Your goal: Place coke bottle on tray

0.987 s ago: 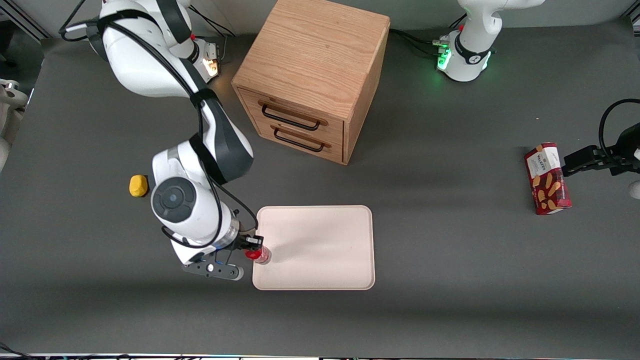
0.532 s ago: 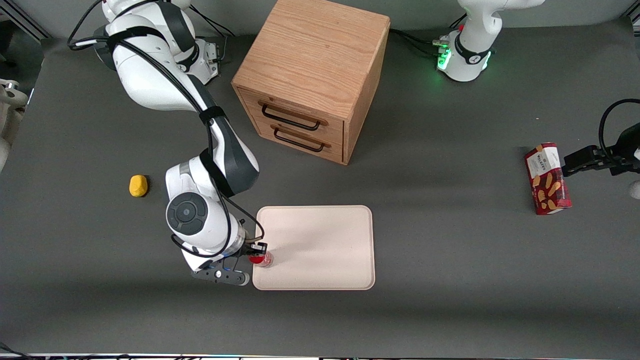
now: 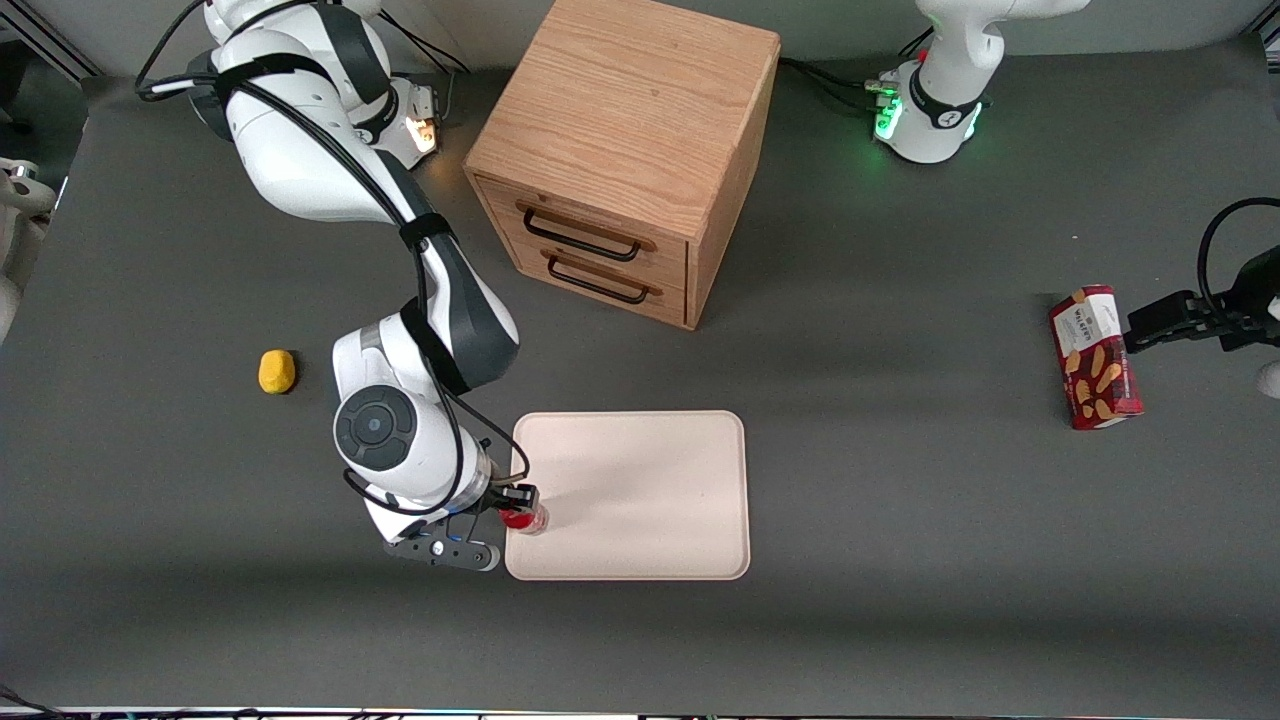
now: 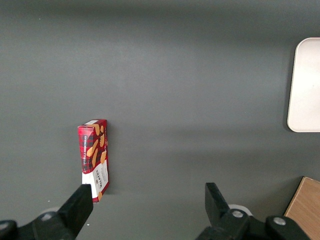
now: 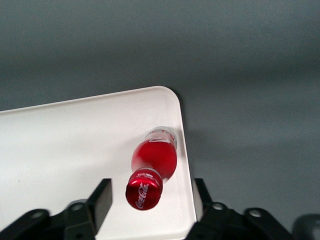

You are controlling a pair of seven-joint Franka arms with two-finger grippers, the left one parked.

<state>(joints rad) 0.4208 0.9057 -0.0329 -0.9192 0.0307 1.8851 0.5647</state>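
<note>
The coke bottle, small and red with a red cap, stands upright on the cream-white tray, close to the tray's edge toward the working arm's end and near the corner nearest the front camera. My right gripper is just above it. In the right wrist view the bottle stands by the tray's rim. The gripper is open, its black fingers on either side of the cap with a gap on each side.
A wooden drawer cabinet stands farther from the front camera than the tray. A yellow lemon lies toward the working arm's end. A red snack box lies toward the parked arm's end, also in the left wrist view.
The right arm has shifted a little toward the tray and lowered. The bottle has gone from held in the gripper at the tray's edge to released there.
</note>
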